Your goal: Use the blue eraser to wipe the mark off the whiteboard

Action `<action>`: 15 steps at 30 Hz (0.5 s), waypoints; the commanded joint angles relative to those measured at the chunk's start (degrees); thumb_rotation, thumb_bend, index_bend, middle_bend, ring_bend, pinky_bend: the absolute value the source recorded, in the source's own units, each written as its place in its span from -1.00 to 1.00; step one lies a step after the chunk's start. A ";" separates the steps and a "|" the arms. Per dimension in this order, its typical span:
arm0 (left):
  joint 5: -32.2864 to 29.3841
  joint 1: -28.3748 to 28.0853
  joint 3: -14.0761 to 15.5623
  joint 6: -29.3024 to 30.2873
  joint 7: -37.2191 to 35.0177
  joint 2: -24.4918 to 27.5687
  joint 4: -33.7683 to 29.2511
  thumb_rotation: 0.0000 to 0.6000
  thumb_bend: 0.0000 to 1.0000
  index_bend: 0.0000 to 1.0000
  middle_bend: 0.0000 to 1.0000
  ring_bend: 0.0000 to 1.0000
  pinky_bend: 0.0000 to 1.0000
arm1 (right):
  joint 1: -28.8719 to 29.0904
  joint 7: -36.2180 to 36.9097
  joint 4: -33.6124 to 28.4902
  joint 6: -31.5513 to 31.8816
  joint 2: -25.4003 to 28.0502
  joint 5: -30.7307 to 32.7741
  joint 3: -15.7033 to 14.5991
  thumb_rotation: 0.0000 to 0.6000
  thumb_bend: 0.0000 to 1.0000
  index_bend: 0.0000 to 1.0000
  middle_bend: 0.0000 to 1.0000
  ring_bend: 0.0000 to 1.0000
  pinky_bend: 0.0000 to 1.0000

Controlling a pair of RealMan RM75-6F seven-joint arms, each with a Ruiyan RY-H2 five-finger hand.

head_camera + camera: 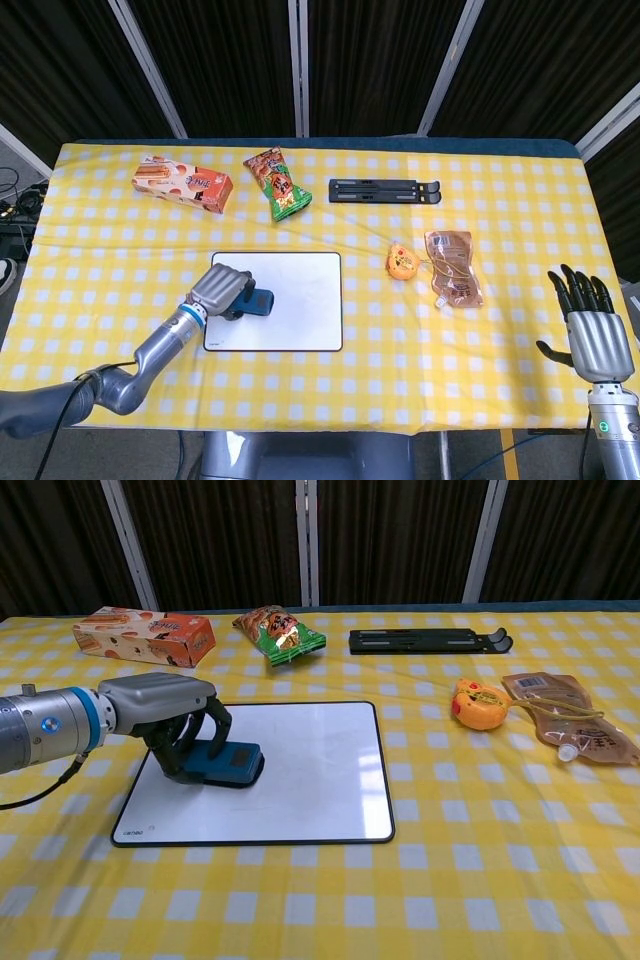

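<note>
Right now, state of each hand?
Left hand: closed on the blue eraser, holding it on the whiteboard.
Right hand: open, holding nothing, fingers apart.

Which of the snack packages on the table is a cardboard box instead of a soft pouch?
The orange snack box at the far left. The green chip bag beside it and the brown pouch on the right are both soft packets.

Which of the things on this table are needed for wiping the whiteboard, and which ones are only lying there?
Needed for the job:
- blue eraser
- whiteboard
- left hand, gripping the eraser on the board

Only lying there:
- snack box
- green snack bag
- black stand
- orange toy
- brown pouch
- right hand, idle
</note>
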 commanded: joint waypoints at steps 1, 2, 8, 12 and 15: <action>0.69 -0.13 0.49 0.27 0.27 -0.12 -1.51 1.00 -0.49 0.11 -0.19 -0.08 0.08 | -0.03 -0.01 -0.01 0.04 0.01 -0.02 -0.02 1.00 -1.00 -1.00 -1.00 -1.00 -1.00; 0.87 -0.21 0.59 0.30 0.47 -0.20 -1.90 1.00 -0.49 0.11 -0.19 -0.08 0.08 | -0.03 -0.01 -0.01 0.07 0.02 -0.05 -0.02 1.00 -1.00 -1.00 -1.00 -1.00 -1.00; 0.19 -0.57 0.72 0.28 2.28 -0.99 -2.31 1.00 -0.49 0.11 -0.19 -0.08 0.08 | -0.12 0.16 0.07 0.10 0.12 0.06 0.00 1.00 -1.00 -1.00 -1.00 -1.00 -1.00; -1.35 -0.50 0.53 0.08 2.94 -1.03 -0.64 1.00 -0.49 0.11 -0.19 -0.08 0.08 | -0.17 0.33 0.12 0.16 0.19 0.09 0.03 1.00 -1.00 -1.00 -1.00 -1.00 -1.00; -2.66 -0.28 0.18 -0.14 2.56 -0.86 0.95 1.00 -0.49 0.11 -0.19 -0.08 0.08 | -0.19 0.41 0.11 0.18 0.23 0.10 0.04 1.00 -1.00 -1.00 -1.00 -1.00 -1.00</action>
